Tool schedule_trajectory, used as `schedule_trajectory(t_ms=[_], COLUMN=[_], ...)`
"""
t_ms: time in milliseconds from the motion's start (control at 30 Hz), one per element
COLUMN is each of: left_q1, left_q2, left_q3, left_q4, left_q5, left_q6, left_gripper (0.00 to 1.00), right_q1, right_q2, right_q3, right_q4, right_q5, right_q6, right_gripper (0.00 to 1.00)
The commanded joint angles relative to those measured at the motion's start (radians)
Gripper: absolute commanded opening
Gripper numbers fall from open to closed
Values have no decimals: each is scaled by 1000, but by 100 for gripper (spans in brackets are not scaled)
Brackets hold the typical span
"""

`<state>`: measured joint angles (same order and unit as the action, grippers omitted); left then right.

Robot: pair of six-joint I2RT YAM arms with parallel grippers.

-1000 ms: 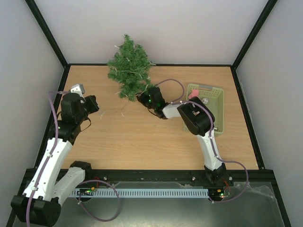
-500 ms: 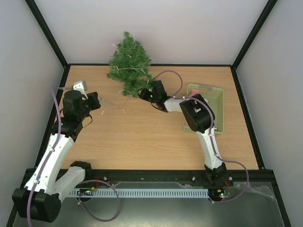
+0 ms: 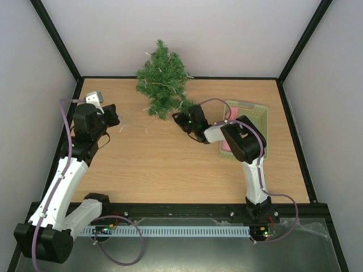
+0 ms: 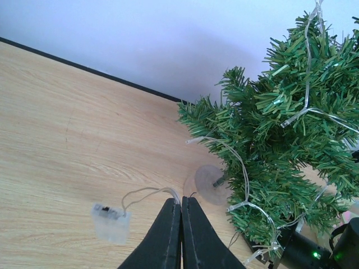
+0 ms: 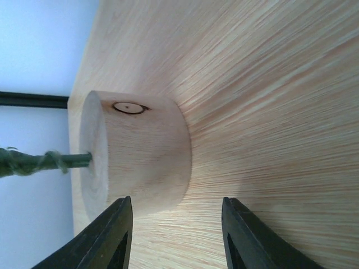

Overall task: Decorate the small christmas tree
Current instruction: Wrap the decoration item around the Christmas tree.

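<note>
The small christmas tree [image 3: 163, 78] stands upright at the back of the table, with a clear light string [image 4: 307, 106] wound through its green branches. My left gripper [image 3: 115, 118] is left of the tree and shut on the string's thin wire [image 4: 148, 192]. The string's clear battery box [image 4: 110, 222] lies on the table just beside the shut jaws [image 4: 180, 200]. My right gripper [image 3: 181, 118] sits low by the tree's foot. In the right wrist view it [image 5: 176, 224] is open, and the round wooden base [image 5: 137, 154] stands just ahead of the fingertips, not gripped.
A pale green basket [image 3: 259, 118] with a pink item [image 3: 231, 113] stands under the right arm. Black frame rails run along the table's back and side edges, with white walls behind them.
The tree has shifted slightly right. The right gripper has opened off the base and drawn back a little. The left gripper has risen slightly, still holding the wire.
</note>
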<state>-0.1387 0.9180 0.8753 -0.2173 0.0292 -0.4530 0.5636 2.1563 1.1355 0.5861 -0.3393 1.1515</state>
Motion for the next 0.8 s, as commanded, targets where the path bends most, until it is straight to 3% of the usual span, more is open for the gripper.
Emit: schedule_trajectory(t_ms=[0,200,600,767], left_q1=[4,4,4,4], left_q2=[-2,-13,-19,-33], left_q3=[14,1,-17,-34], left_q4=[18,21,17,10], left_q5=[22,37,41,42], left_q6=[-5,-9,-8,-10], left_gripper=[2,2,2,2], right_q1=[21,21,11,5], right_q2=[-42,-14,132,173], right_q3=[-3,0,186,238], right_q4=[82,186,34,-48], right_q5=[90,148,67,9], right_q6=[107,275,67,-40], right_gripper=[43,42,45,37])
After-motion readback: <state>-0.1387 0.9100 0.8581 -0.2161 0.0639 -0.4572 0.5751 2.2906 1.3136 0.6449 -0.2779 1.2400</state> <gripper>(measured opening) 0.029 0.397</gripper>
